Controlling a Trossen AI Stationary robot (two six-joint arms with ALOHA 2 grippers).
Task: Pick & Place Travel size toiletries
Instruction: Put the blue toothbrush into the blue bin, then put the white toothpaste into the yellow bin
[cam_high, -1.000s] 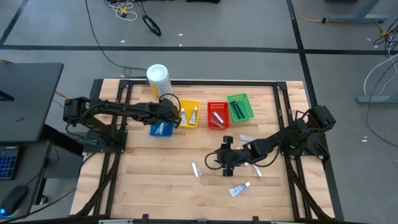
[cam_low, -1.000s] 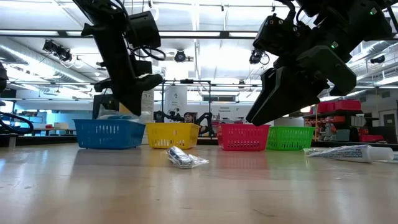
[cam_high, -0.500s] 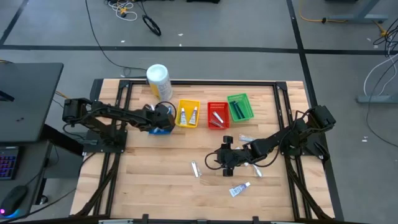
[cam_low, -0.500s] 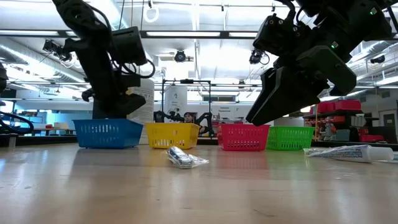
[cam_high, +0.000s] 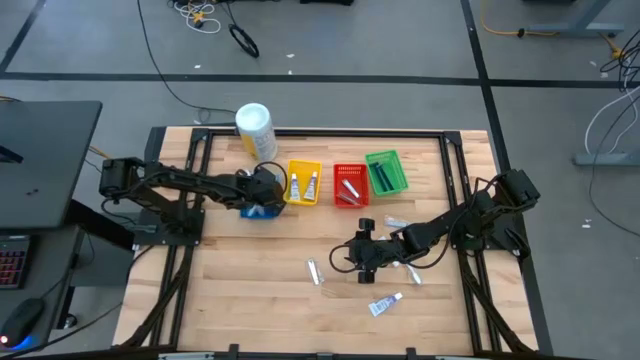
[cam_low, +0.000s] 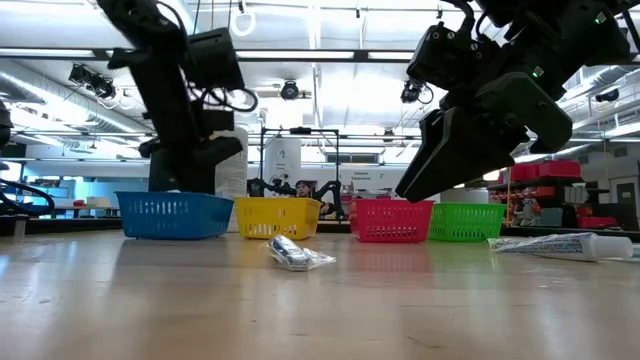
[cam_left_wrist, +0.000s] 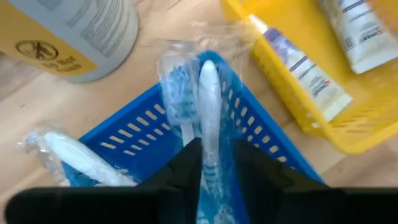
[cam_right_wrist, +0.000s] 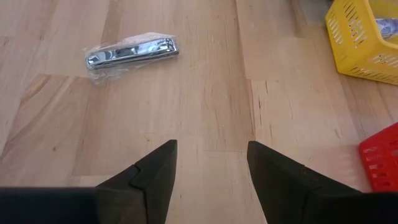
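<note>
My left gripper (cam_high: 262, 190) hangs over the blue basket (cam_left_wrist: 137, 124), pointing steeply down. A wrapped white-and-blue toothbrush (cam_left_wrist: 208, 93) stands between its slightly parted fingers; the handle end leans on the basket's far corner. Another wrapped toothbrush (cam_left_wrist: 68, 152) lies inside the basket. My right gripper (cam_high: 362, 255) waits open above the table's middle, with nothing between its fingers. A wrapped silvery item (cam_right_wrist: 130, 53) lies on the wood ahead of it. A toothpaste tube (cam_high: 385, 303) lies nearer the front edge. My left gripper has the toothbrush's handle (cam_left_wrist: 210, 162) between its two fingers, which come from above and lie alongside it. Whether the fingers touch the handle I cannot tell. The toothbrush stands tilted, its upper end on the basket's rim.
The yellow basket (cam_high: 303, 183) holds toothpaste tubes (cam_left_wrist: 298, 62). The red basket (cam_high: 350, 185) and green basket (cam_high: 386, 172) stand to its right. The white-and-yellow canister (cam_high: 254, 128) stands behind the blue basket. More small items (cam_high: 398, 221) lie near my right arm.
My left gripper has sunk a little. My right arm has kept still.
</note>
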